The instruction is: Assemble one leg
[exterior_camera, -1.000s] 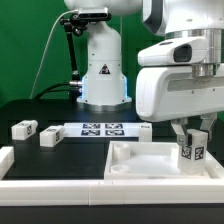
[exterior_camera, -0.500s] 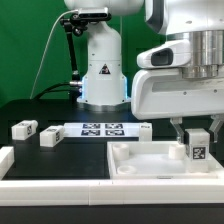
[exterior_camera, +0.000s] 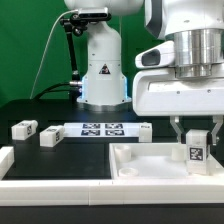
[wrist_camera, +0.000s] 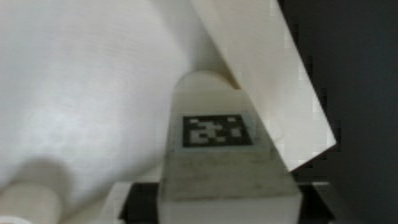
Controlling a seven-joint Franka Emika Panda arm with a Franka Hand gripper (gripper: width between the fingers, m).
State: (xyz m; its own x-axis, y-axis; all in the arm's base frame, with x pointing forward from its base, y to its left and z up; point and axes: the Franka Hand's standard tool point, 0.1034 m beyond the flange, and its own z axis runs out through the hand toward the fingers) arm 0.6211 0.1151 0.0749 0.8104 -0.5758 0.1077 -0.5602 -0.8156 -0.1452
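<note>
In the exterior view, the white tray-like piece (exterior_camera: 160, 160) lies on the dark counter (exterior_camera: 50, 115) and serves as the landmark. The hand (exterior_camera: 195, 135) hangs over the tray's end toward the exterior view's right, its two fingers pinching a leg (exterior_camera: 195, 152), a chunky white block whose coded tag faces the camera. The leg stands upright between the fingers, its lower end down inside the tray's recessed area near the corner; whether it touches the tray floor cannot be told. The bulky white wrist housing (exterior_camera: 175, 95) sits directly above the tray.

Beyond the tray, on the side away from the camera, a flat white strip of black printed tags (exterior_camera: 103, 128) lies on the counter. Two more legs rest well apart from the tray, toward the exterior view's left: a near leg (exterior_camera: 50, 137) just beside the strip's end, and a far leg (exterior_camera: 24, 128) further out from the tray. A white rail (exterior_camera: 50, 190) runs along the counter's front edge, below the tray. The arm's white base (exterior_camera: 103, 65) stands behind the strip, further from the tray.

In the wrist view, the held leg (wrist_camera: 217, 150) fills the centre, its tag sharp against the pale body. The tray's white floor (wrist_camera: 89, 90) spreads behind it, and a tray wall (wrist_camera: 267, 70) runs slantwise just beside the leg. A dark finger pad (wrist_camera: 143, 198) presses against the leg's lower flank.
</note>
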